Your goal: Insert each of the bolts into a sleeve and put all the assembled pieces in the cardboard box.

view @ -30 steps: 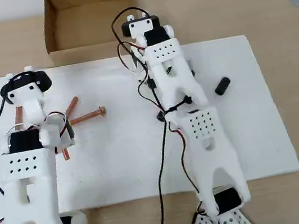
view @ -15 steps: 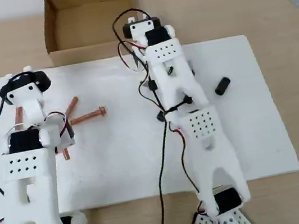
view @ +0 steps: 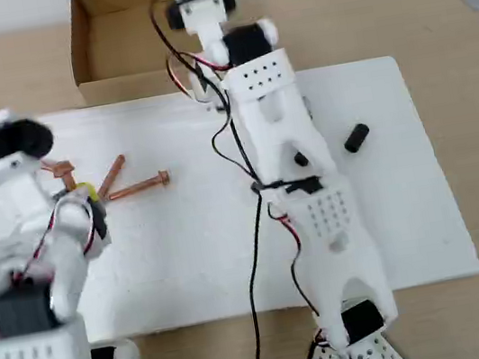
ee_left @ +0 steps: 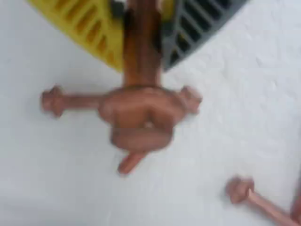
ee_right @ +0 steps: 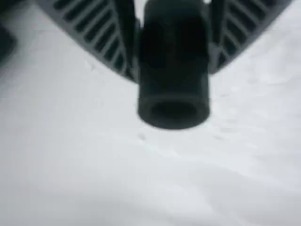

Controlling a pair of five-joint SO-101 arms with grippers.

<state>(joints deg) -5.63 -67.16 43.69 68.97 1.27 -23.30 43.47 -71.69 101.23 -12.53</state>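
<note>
Left claw (ee_left: pixel 141 28) is clamped tight on a copper bolt (ee_left: pixel 141 115), head poking out beyond the jaws, over the white mat (ee_left: pixel 56 179). Right claw (ee_right: pixel 174 28) pinches a black sleeve (ee_right: pixel 173 89), open end jutting out.

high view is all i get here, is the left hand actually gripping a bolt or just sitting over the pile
Observer: Gripping. The left wrist view shows the left hand shut on a bolt, shaft clamped and head pointing out.
Operator: ok and the right side
Observer: The right hand is shut on a black sleeve, with the hollow end pointing away from the hand.
Operator: anything in the way under the left one
Observer: A second bolt lies crosswise on the mat, right behind the held bolt's head. I can't tell whether they touch.
</note>
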